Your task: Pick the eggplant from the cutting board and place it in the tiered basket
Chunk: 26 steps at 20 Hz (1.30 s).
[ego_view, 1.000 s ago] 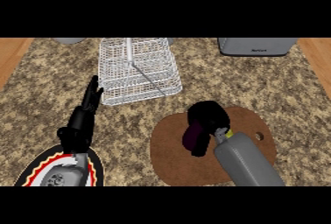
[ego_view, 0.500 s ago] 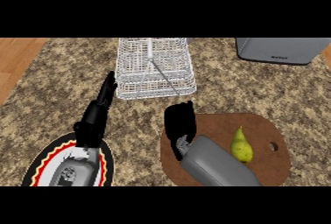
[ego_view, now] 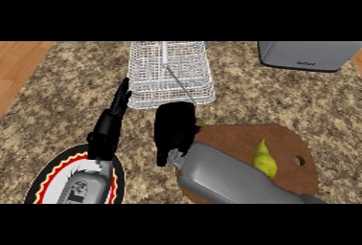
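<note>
Head view: the right hand [ego_view: 175, 128] hangs between the cutting board [ego_view: 283, 139] and the wire basket [ego_view: 168, 72], fingers curled, presumably round the eggplant, which is hidden, for carrying to the basket. A pear [ego_view: 264, 160] lies on the board. The left hand [ego_view: 117, 107] rests open, fingers straight, over the desk [ego_view: 63, 95].
</note>
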{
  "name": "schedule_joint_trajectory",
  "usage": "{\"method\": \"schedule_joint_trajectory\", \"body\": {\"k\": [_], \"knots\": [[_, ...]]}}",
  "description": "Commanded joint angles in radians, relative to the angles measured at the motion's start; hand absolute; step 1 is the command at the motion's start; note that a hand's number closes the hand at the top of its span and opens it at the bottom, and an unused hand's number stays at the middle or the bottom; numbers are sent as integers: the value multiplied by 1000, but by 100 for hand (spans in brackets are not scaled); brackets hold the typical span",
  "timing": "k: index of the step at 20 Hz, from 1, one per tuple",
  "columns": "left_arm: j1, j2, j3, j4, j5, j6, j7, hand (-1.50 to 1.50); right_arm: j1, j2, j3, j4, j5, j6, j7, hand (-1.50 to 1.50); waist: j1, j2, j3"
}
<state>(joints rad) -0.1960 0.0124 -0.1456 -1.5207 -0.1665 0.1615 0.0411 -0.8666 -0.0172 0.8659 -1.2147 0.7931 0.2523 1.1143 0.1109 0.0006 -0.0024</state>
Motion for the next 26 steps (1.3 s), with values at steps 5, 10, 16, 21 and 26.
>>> {"method": "schedule_joint_trajectory", "body": {"k": [5, 10, 16, 21, 26], "knots": [[15, 15, 18, 9, 4, -3, -5, 0, -281, 16, -32, -61, -66, 10, 328, 150, -26, -10, -2], [3, 10, 28, 27, 12, -2, -7, 0, -473, 16, -132, -41, -149, 55, 367, 150, -40, -14, -4], [18, 23, 37, -12, 7, 4, 12, 0, -594, 16, -193, 49, -210, -43, 372, 150, -48, -11, -2], [10, -3, 20, 19, -2, 15, -8, 0, -690, 16, -274, 130, -267, -183, 342, 150, -41, 1, -3], [5, -1, 7, 12, -22, 18, 4, 0, -763, 16, -245, 273, -292, -233, 305, 150, -39, 6, -3]]}}
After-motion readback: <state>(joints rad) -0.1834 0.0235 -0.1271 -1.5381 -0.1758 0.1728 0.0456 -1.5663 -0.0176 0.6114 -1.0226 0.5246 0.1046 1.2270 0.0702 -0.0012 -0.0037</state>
